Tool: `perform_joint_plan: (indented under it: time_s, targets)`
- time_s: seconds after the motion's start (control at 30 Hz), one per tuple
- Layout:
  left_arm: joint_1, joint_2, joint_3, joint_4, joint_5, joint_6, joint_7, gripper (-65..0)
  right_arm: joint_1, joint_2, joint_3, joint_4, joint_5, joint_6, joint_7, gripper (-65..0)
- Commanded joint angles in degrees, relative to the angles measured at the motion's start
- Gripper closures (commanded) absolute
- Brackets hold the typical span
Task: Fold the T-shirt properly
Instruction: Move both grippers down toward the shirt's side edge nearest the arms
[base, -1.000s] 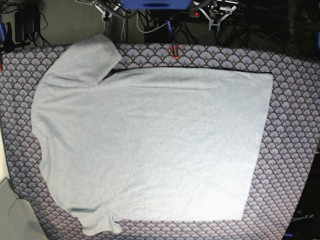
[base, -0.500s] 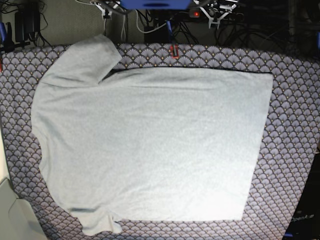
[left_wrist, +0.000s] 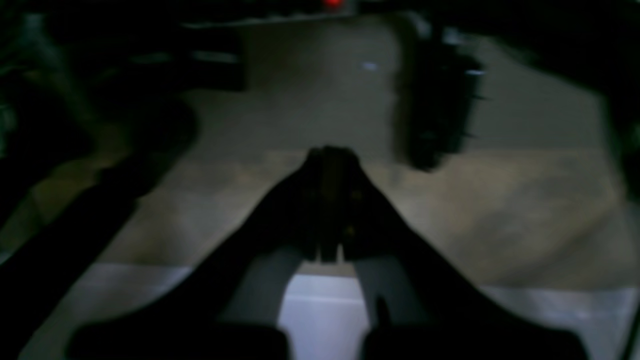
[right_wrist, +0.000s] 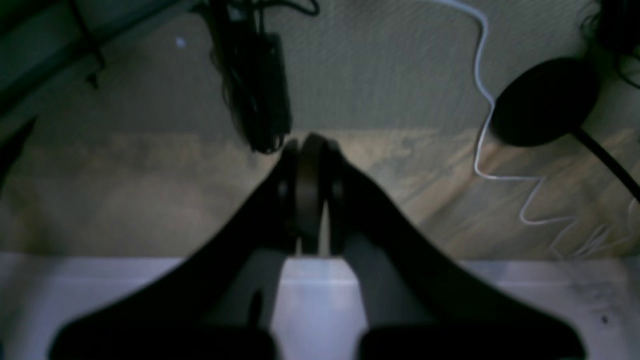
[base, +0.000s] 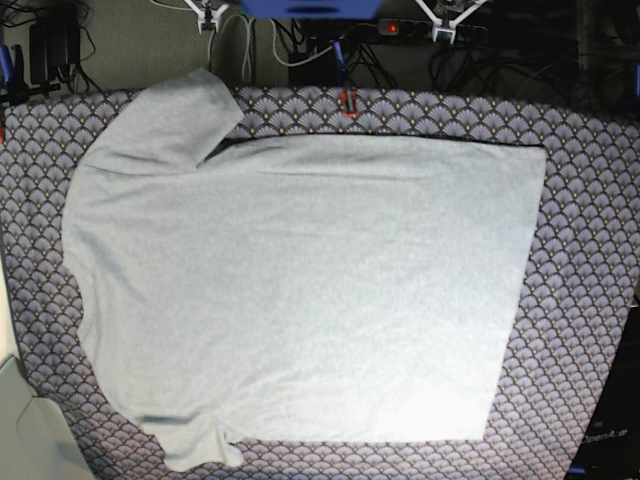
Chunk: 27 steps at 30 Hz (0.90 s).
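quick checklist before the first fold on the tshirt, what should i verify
1. T-shirt spread flat on the tablecloth, plain side up: ok.
2. Both sleeves lying out flat at the shirt's collar end: not ok.
3. Left gripper shut and holding nothing: ok.
4. Right gripper shut and holding nothing: ok.
5. Arms off the cloth, up at the table's far edge: ok.
6. Jaws opened for a grasp: not ok.

You have one T-shirt (base: 300, 290), one patterned tablecloth (base: 590, 250), and two grippers, left (left_wrist: 327, 155) and right (right_wrist: 310, 142).
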Motion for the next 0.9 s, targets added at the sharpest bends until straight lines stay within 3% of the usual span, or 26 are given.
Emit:
perform_joint_plan:
  time_s: [0.0,0.1,0.23,0.33,0.6,0.7,0.77,0.87]
  targets:
    - [2.1,-0.9,-0.2,4.7,-0.1,-0.2,-1.0,-0.3,-3.4,0.1,0.1,5.1,0.3,-0.5,0.4,0.0]
    - [7.5,-2.5,-0.3,16.6,-0.2,-0.1,-0.3,-0.3,-12.0,0.0,0.0,21.9,0.3,-0.4,-0.1,0.0]
    - [14.0,-3.7,-0.5,32.0,-0.4,-0.1,6.2,-0.3,-20.6,0.0,0.1,39.3,0.3,-0.4,-2.3,0.0]
    - [21.1,-4.5,-0.7,46.2,-0.4,0.0,7.7,-0.3,-26.7,0.1,0.2,50.9,0.3,-0.4,-4.0,0.0]
    - [34.3,-4.7,-8.2,77.5,-0.6,-0.2,13.1,-0.3,-38.8,1.3,0.2,78.2,0.4,-0.4,-8.9,0.0]
    - [37.3,-4.7,-12.6,82.6,-4.5,-0.3,12.9,-0.4,-42.5,1.3,1.5,87.8,0.4,-0.4,-9.9,0.0]
    - [36.0,-5.2,-16.0,82.3,-9.0,-0.3,13.5,-0.4,-42.3,1.5,2.6,88.7,0.4,-0.4,-7.8,0.0]
    - [33.0,-5.3,-21.5,82.2,-15.7,-0.5,18.2,-1.5,-39.9,2.9,4.4,88.3,0.4,-0.4,-6.7,-1.1]
